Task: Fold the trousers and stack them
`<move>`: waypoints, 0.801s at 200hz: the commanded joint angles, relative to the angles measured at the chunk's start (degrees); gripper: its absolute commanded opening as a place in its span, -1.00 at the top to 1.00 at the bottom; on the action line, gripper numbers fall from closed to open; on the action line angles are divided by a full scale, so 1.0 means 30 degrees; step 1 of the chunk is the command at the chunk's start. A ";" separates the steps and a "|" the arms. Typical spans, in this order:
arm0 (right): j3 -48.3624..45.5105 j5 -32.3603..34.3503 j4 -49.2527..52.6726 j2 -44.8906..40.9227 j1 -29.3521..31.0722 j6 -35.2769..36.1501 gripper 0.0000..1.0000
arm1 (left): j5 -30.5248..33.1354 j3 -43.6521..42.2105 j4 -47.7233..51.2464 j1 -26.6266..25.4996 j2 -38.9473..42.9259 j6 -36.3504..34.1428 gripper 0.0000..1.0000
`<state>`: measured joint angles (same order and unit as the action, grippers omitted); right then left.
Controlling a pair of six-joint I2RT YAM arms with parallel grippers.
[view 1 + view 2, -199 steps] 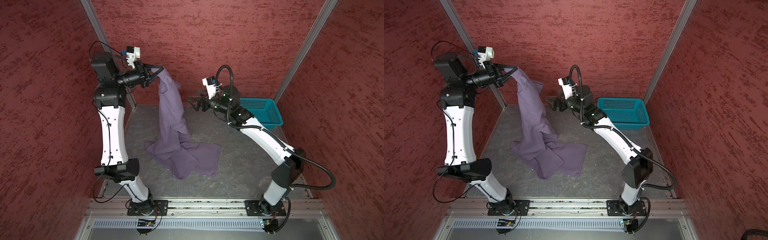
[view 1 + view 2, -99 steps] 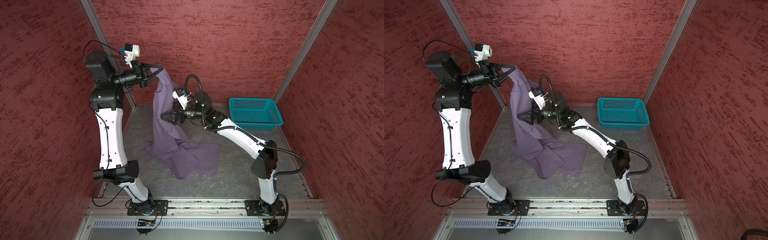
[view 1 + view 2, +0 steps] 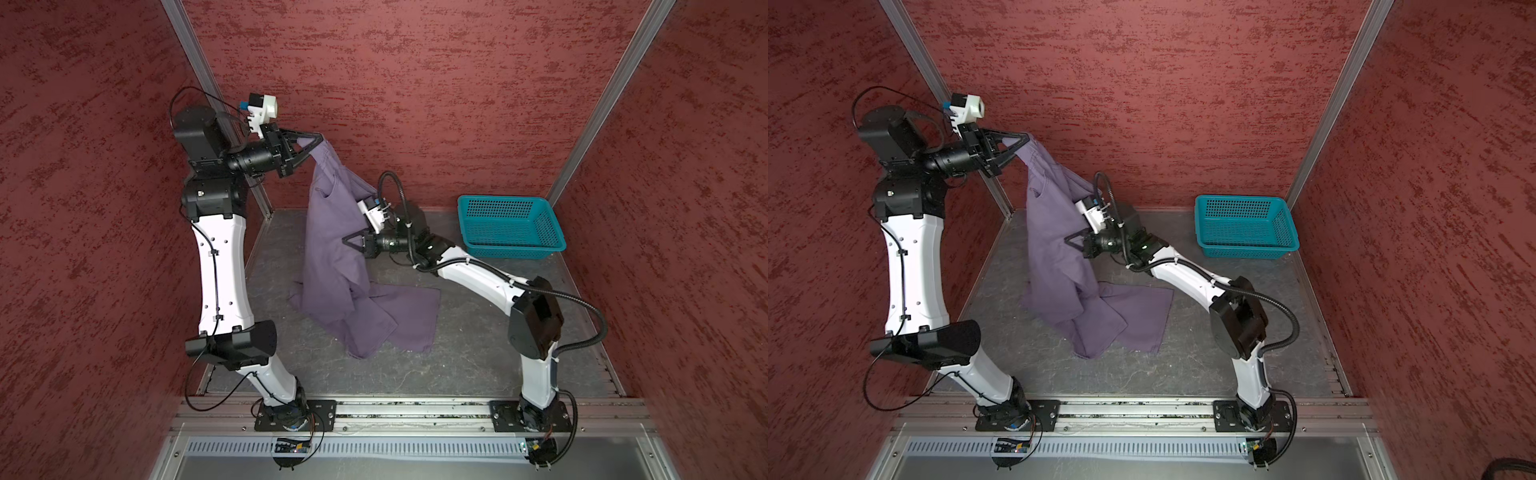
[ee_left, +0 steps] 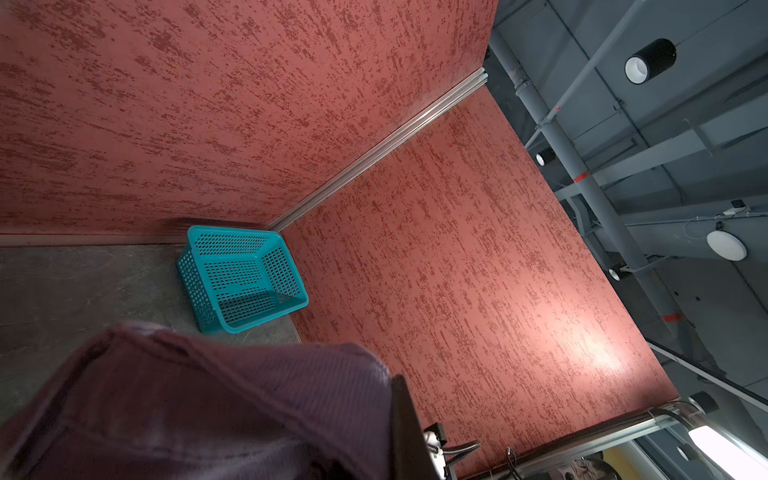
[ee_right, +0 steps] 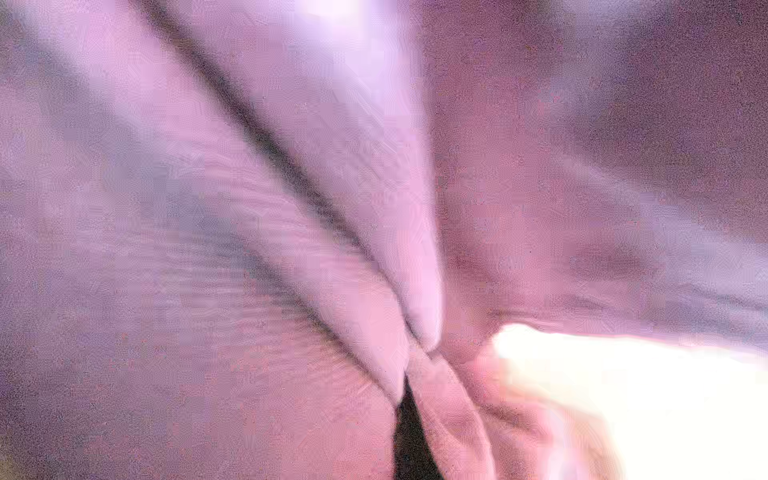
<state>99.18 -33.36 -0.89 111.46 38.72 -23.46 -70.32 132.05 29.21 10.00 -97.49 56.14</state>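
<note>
The trousers (image 3: 332,249) are unfolded. Their upper part is held up in the air at the far left of the cell, and the cloth drapes down to the middle of the worktop (image 3: 457,353), where the two legs lie in a loose, overlapping heap. In both top views the left fingers (image 3: 305,134) are closed on the topmost corner of the cloth and carry its weight. Lower down, the right fingers (image 3: 352,237) reach in from the right and are closed on the hanging edge about halfway up. The right wrist view shows folds of purple cloth gathered into the pinch.

As I judge it, the task is at an early stage. The garment has been lifted and gripped at two points but not spread flat, no fold has been made, and nothing is stacked. The teal basket (image 3: 511,249) sits empty at the far right, well apart from the cloth.
</note>
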 commanded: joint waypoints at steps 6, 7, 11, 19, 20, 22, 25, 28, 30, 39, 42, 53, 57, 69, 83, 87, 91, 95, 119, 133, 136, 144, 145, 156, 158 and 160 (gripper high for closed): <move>0.2746 0.5017 0.3600 -0.2676 -0.3449 0.2576 1.00 | 0.0570 -0.0299 -0.2137 -0.0028 0.0414 0.0193 1.00; 0.2964 0.5184 0.3735 -0.2717 -0.3563 0.2708 1.00 | 0.0551 -0.0361 -0.2173 -0.0054 0.0416 0.0188 1.00; 0.3798 0.5916 0.4397 -0.2833 -0.3900 0.3307 1.00 | 0.0560 -0.0527 -0.2343 -0.0142 0.0417 0.0189 1.00; 0.5730 0.7574 0.5386 -0.2944 -0.4192 0.4710 1.00 | 0.0552 -0.0856 -0.2469 -0.0318 0.0396 0.0185 1.00; 0.5950 0.7780 0.5521 -0.2968 -0.4213 0.4889 1.00 | 0.0541 -0.0888 -0.2470 -0.0346 0.0392 0.0169 1.00; 0.6503 0.8184 0.5710 -0.2965 -0.4207 0.5228 1.00 | 0.0534 -0.0949 -0.2486 -0.0389 0.0389 0.0180 1.00; 0.6949 0.8805 0.5952 -0.2957 -0.4206 0.5820 1.00 | 0.0543 -0.1012 -0.2499 -0.0457 0.0363 0.0117 1.00; 0.7706 0.9085 0.6188 -0.2934 -0.4172 0.6333 1.00 | 0.0558 -0.1075 -0.2501 -0.0520 0.0359 0.0098 1.00; 0.8231 0.9228 0.6309 -0.2905 -0.4175 0.6548 1.00 | 0.0538 -0.1128 -0.2501 -0.0579 0.0337 0.0067 1.00; 1.0474 0.9496 0.6869 -0.2606 -0.4142 0.7380 1.00 | 0.0586 -0.1276 -0.2518 -0.0748 0.0270 -0.0020 1.00; 1.1216 0.9571 0.7093 -0.2513 -0.4080 0.7572 1.00 | 0.0608 -0.1317 -0.2529 -0.0842 0.0245 -0.0014 1.00; 1.3633 0.9888 0.7810 -0.2002 -0.3638 0.8314 1.00 | 0.0729 -0.1544 -0.2650 -0.1108 0.0184 -0.0031 1.00; 1.4239 1.0087 0.8016 -0.1876 -0.3383 0.8632 1.00 | 0.0767 -0.1628 -0.2710 -0.1195 0.0169 -0.0057 1.00; 1.4836 1.0775 0.8248 -0.1806 -0.2332 0.9559 1.00 | 0.0904 -0.1942 -0.2829 -0.1488 0.0125 -0.0103 1.00; 1.3801 1.1115 0.8379 -0.2019 -0.0880 1.0602 1.00 | 0.0971 -0.2196 -0.2731 -0.1676 -0.0012 -0.0169 1.00; 1.3222 1.1196 0.8313 -0.2103 -0.0469 1.0840 1.00 | 0.0969 -0.2231 -0.2660 -0.1664 -0.0043 -0.0229 1.00; 1.2519 1.1298 0.8230 -0.2177 -0.0083 1.0976 1.00 | 0.0967 -0.2330 -0.2566 -0.1665 -0.0078 -0.0324 1.00; 1.1750 1.1350 0.8102 -0.2305 0.0269 1.1034 1.00 | 0.0969 -0.2400 -0.2393 -0.1649 -0.0080 -0.0467 1.00; 0.5746 1.1144 0.5803 -0.3398 0.1754 0.9987 1.00 | 0.1831 -0.3005 0.0098 -0.0922 0.0181 -0.2507 1.00; 0.1737 1.0591 0.3776 -0.4171 0.2157 0.8384 0.97 | 0.2610 -0.4164 0.1177 -0.0096 0.0701 -0.3536 1.00; 0.0892 1.0491 0.3345 -0.4323 0.2200 0.7998 0.93 | 0.2879 -0.4472 0.1416 0.0100 0.0845 -0.3823 1.00; -0.0983 1.0070 0.2547 -0.4563 0.2389 0.7122 0.81 | 0.3648 -0.5288 0.2187 0.0615 0.1240 -0.4517 1.00; -0.1157 1.0024 0.2490 -0.4584 0.2402 0.7017 0.80 | 0.3745 -0.5404 0.2274 0.0706 0.1283 -0.4613 1.00; -0.3173 0.9628 0.1994 -0.4650 0.2553 0.5578 0.61 | 0.4722 -0.6756 0.2923 0.1464 0.1818 -0.5275 1.00; -0.3439 0.9525 0.1950 -0.4652 0.2575 0.5349 0.58 | 0.4860 -0.7023 0.2986 0.1587 0.1910 -0.5349 1.00; -0.3762 0.9353 0.1917 -0.4653 0.2602 0.5079 0.52 | 0.5012 -0.7317 0.3024 0.1727 0.2007 -0.5411 1.00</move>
<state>97.97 -2.52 11.33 98.28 45.69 0.43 -62.61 116.29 32.03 10.52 -95.50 47.62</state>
